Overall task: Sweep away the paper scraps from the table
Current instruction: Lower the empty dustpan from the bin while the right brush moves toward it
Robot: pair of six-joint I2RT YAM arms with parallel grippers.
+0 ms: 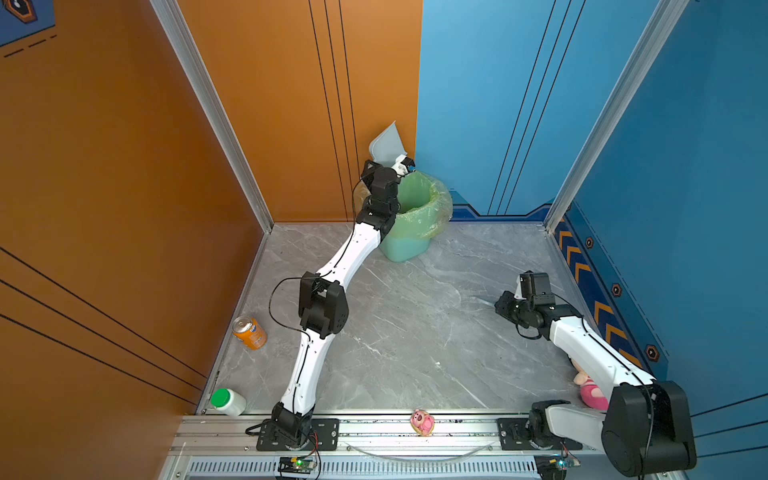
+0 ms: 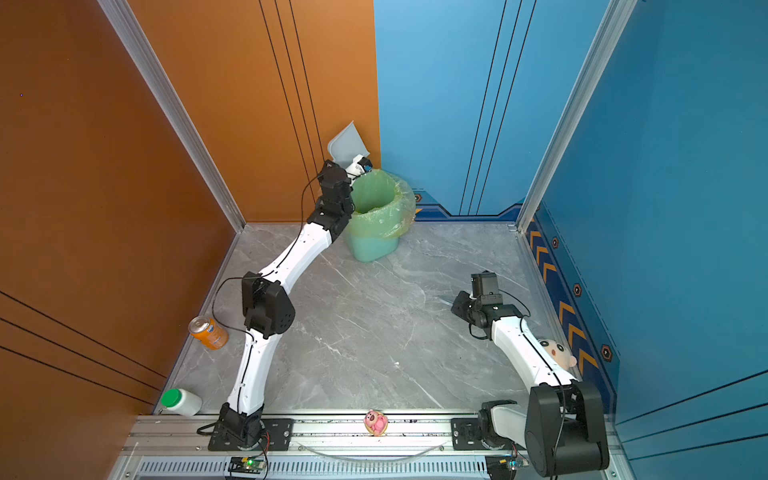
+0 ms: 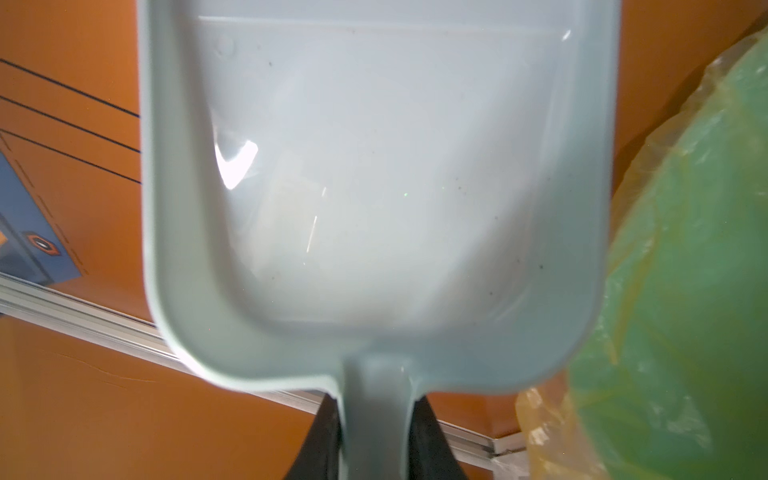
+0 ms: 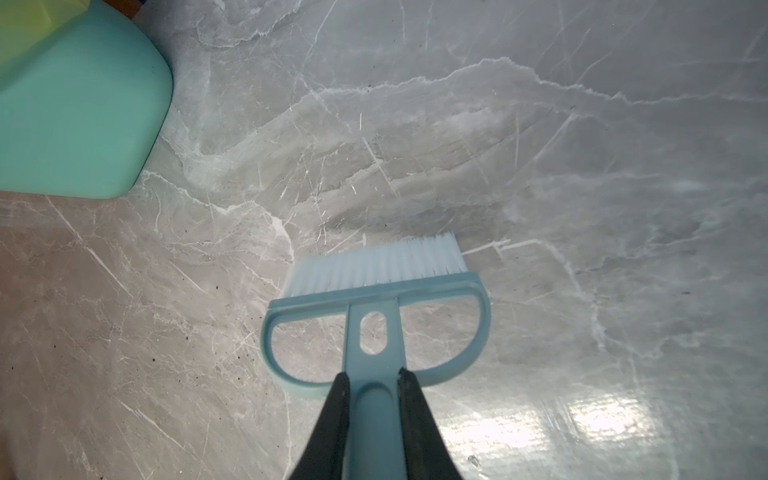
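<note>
Looking through the left wrist view, you find the left gripper [image 3: 376, 415] pinching the handle of the pale blue dustpan [image 3: 374, 166]. Its black fingers [image 3: 326, 432] are pressed against both sides of the handle with no gap showing. The pan's pale inner face fills most of that frame, marked only by dark specks.

In both top views this gripper sits in the upper middle of the frame, raised just above the back rim of the green bin [image 1: 415, 216]. It holds the dustpan tilted up, with the mouth pointing high toward the wall.

Your right gripper [image 4: 374, 376] is clamped the same way on the stem of the blue brush [image 4: 374, 307], one finger on each side. The white bristles [image 4: 378, 262] point at the table [image 1: 415, 332], and you cannot tell whether they touch it.

In a top view that gripper is at the right middle of the frame, low over the grey marble surface and well apart from the bin. The table spans the lower centre of both top views, and an orange can [image 1: 249, 332] lies near its left edge.
</note>
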